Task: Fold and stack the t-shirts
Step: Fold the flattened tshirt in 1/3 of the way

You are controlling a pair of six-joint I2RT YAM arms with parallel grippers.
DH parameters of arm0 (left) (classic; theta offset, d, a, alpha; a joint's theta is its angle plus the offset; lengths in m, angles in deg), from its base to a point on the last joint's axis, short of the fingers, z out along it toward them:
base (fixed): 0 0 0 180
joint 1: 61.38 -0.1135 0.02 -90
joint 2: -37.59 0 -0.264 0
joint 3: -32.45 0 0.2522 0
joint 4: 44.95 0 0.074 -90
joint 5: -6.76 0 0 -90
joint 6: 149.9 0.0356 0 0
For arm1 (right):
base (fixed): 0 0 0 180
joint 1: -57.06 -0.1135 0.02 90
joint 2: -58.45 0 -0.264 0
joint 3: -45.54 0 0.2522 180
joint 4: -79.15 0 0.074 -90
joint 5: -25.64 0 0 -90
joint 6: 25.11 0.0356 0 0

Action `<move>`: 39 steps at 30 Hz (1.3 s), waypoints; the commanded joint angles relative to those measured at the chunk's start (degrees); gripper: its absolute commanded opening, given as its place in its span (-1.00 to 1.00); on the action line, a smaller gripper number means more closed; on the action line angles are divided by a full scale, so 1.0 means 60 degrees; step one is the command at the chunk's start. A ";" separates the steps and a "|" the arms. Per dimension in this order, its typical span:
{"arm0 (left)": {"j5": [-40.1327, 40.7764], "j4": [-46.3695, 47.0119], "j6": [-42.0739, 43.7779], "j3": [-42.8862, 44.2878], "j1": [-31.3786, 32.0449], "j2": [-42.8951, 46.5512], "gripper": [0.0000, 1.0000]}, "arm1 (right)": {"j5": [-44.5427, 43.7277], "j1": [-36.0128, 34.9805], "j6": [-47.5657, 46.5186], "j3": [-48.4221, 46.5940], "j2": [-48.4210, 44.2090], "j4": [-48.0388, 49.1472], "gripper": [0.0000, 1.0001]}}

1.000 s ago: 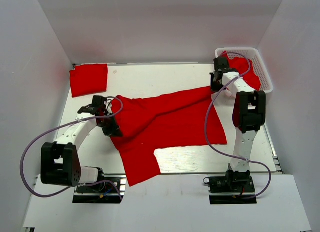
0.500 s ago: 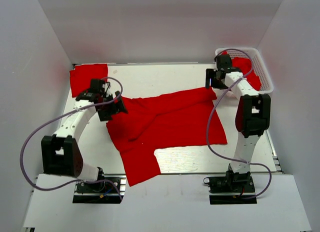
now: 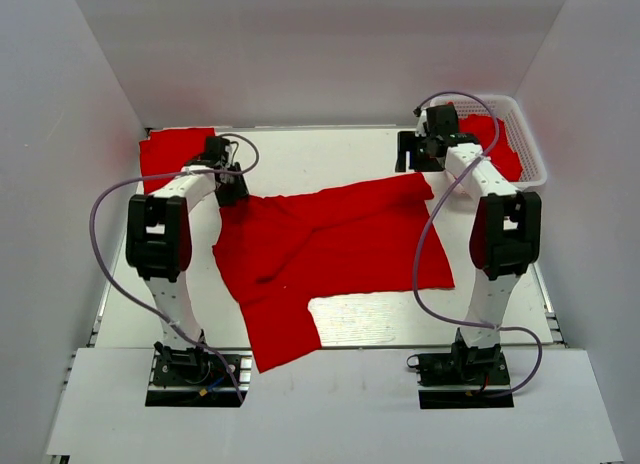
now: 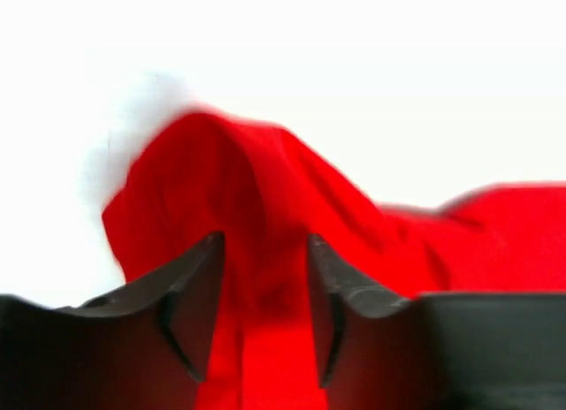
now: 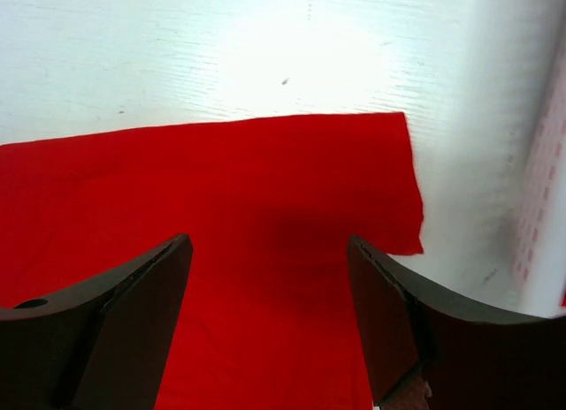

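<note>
A red t-shirt (image 3: 330, 249) lies spread and rumpled across the middle of the table. My left gripper (image 3: 230, 189) is at its far left corner. In the left wrist view the cloth (image 4: 230, 171) rises in a bunched hump and runs between the fingers of that gripper (image 4: 263, 242), which are closing on it. My right gripper (image 3: 405, 159) hovers open over the shirt's far right corner (image 5: 265, 180), fingers wide apart (image 5: 270, 242) with nothing between them. A folded t-shirt (image 3: 170, 149) lies at the far left. Another red t-shirt (image 3: 495, 134) sits in the basket.
The white lattice basket (image 3: 522, 119) stands at the far right corner, close to the right arm; its wall (image 5: 548, 163) shows at the right edge of the right wrist view. White walls enclose the table on three sides.
The left gripper let go of the shirt's left side, swung to its far left corner and is closing there. The right gripper opened, releasing the far right corner, and shifted slightly left.
</note>
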 commanded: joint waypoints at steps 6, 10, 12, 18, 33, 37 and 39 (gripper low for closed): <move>0.0079 0.0769 0.0539 0.0363 -0.0044 -0.0185 -0.33 | 0.0115 -0.0189 0.0301 -0.0583 0.0778 0.0248 0.53; -0.0026 0.0770 0.0627 0.0362 -0.0131 -0.0273 -1.00 | 0.0130 -0.0219 0.0521 -0.0730 0.1231 0.0263 0.53; 0.0134 0.0770 0.0627 0.0362 -0.0132 0.0032 -1.00 | 0.0144 -0.0262 0.0565 -0.0847 0.1350 0.0248 0.53; 0.0648 0.1371 0.0818 -0.0048 -0.0220 0.0972 -1.00 | 0.0057 -0.0248 0.0945 -0.0804 0.1672 0.0453 0.56; 0.0720 0.0756 0.1273 0.1564 -0.0893 0.0505 -1.00 | -0.0163 -0.0234 0.1810 -0.0569 0.2097 0.1113 0.61; 0.1029 0.0449 0.1052 0.2249 -0.1128 -0.0359 -1.00 | -0.0325 -0.0204 0.1884 -0.0292 0.2068 0.1390 0.61; 0.0300 0.0448 0.1241 0.2355 -0.1216 -0.0885 -1.00 | -0.0223 -0.0190 0.1899 -0.0378 0.2184 0.1391 0.61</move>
